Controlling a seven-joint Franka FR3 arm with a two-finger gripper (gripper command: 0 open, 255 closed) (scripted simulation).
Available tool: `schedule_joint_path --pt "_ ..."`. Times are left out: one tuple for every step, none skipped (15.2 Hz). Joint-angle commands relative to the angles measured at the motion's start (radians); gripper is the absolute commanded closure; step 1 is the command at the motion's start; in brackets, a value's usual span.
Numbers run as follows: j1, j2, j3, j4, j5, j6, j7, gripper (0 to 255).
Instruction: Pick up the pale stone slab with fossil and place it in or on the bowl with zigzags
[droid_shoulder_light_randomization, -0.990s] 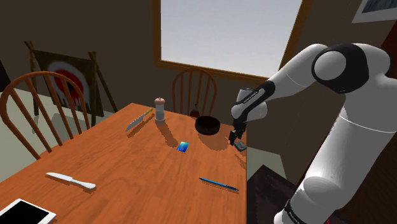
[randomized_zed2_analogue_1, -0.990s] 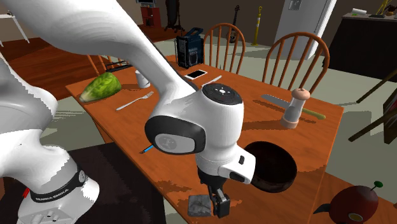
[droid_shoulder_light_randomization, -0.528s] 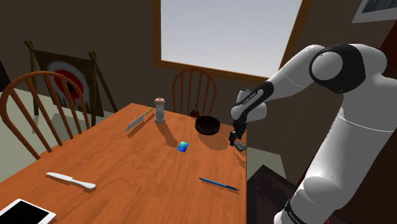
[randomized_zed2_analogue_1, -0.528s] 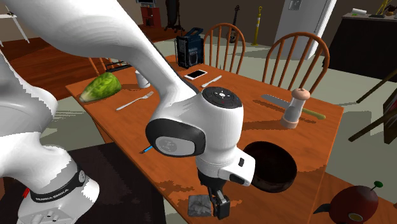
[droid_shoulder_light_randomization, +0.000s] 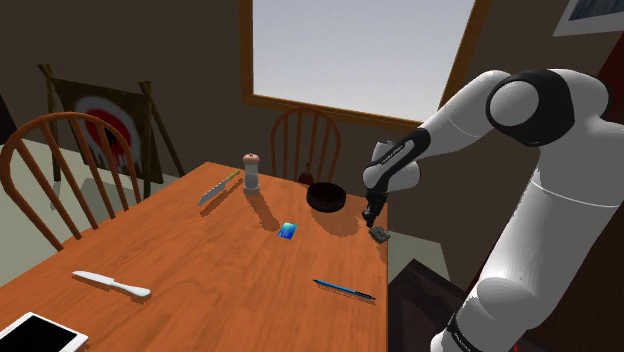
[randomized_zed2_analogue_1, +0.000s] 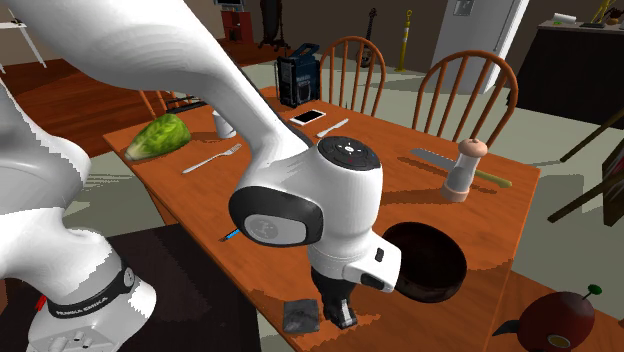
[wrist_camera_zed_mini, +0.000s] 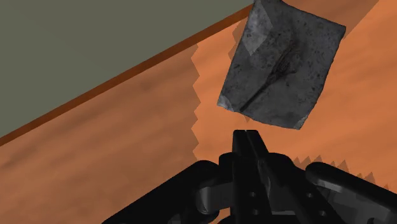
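The stone slab is drawn dark grey with a dark groove across it. It lies flat on the wooden table close to the edge by the stand, also seen as the slab and the slab. My gripper is shut, its two black fingers meeting with nothing between them, and the slab lies just past their tips. In the second exterior view the gripper stands right beside the slab. The dark bowl sits a short way off, and no zigzags can be made out on the bowl.
A pepper mill and a serrated knife lie beyond the bowl. A small blue card, a blue pen, a white knife and a tablet are on the table. Chairs stand around it.
The fingers have closed and met empty. The slab has slipped out from beside them and now lies a little nearer the table edge.
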Motion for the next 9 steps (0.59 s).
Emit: schedule_joint_path --pt "0.000 0.000 0.000 0.000 0.000 0.000 0.000 255" --pt "0.000 0.000 0.000 0.000 0.000 0.000 0.000 255" --pt "0.000 0.000 0.000 0.000 0.000 0.000 0.000 255" --pt "0.000 0.000 0.000 0.000 0.000 0.000 0.000 0" --pt "0.003 -0.049 -0.009 -0.044 -0.040 0.006 0.063 0" --pt "0.003 -0.098 -0.015 -0.087 -0.083 0.009 0.129 0" --pt "-0.001 -0.150 -0.017 -0.129 -0.127 0.008 0.197 0" --pt "-0.011 -0.202 -0.011 -0.170 -0.170 0.004 0.266 0" --pt "-0.017 -0.207 -0.006 -0.174 -0.172 0.004 0.271 0"
